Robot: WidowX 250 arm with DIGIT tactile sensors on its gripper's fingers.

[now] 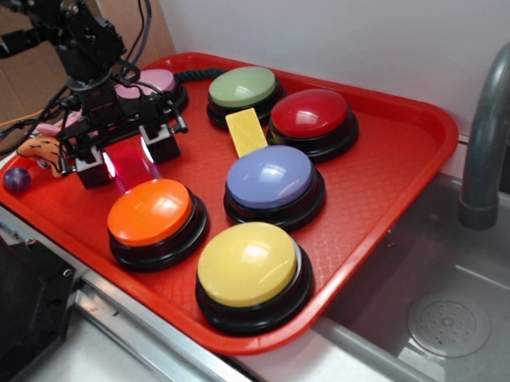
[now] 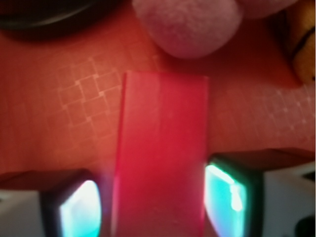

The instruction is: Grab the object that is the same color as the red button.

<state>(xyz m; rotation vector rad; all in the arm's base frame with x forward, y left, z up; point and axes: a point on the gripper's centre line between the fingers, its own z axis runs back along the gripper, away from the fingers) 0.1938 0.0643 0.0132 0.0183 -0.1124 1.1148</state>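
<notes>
Fingers (image 2: 157, 202) astride the red block (image 2: 160, 153), whether gripping unclear (red tray (image 1: 389, 178) beside grey sink (image 1: 448, 318)).

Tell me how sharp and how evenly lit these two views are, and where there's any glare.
Exterior view: fairly sharp and evenly lit, with soft highlights on the glossy domes such as the red button. Wrist view: soft and out of focus, the red block washed with a bright patch, while the claw shows glowing cyan-white pads on either side, and the tray has only a faint grid texture.
</notes>
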